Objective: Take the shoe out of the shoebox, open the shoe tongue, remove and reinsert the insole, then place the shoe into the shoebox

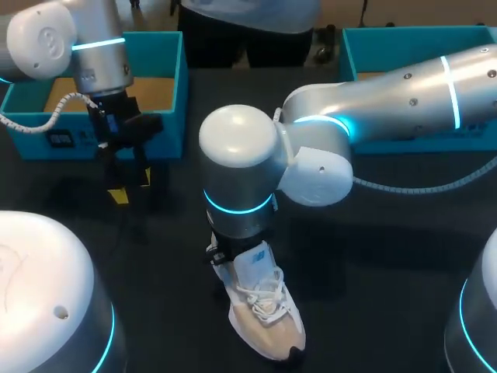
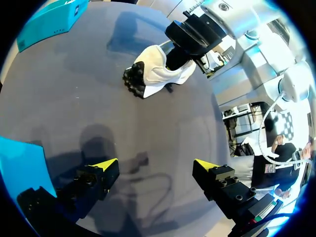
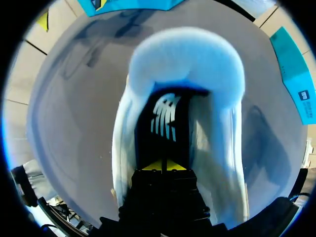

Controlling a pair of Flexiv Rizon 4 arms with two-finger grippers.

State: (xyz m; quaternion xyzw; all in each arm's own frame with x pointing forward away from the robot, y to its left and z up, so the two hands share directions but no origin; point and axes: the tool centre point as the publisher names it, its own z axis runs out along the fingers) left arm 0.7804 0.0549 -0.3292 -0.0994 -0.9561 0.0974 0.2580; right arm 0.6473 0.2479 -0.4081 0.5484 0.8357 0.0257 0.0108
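Shoe (image 1: 264, 311): white upper and laces, beige toe, black studded sole; dark insole (image 3: 163, 123) with a pale striped mark. Shoebox (image 1: 172, 85) teal outside, brown inside; desk (image 1: 373, 256) black. Left arm (image 1: 46, 39) and right arm (image 1: 404, 93) silver-white with glowing cyan rings; left gripper (image 2: 155, 165) black, yellow-tipped.

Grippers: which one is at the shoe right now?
The right gripper, its tips inside the shoe's opening; the left gripper hangs open over the table, away from the shoe.

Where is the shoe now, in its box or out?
Out. The shoe stands on the dark table, apart from the left teal box and the right teal box behind it.
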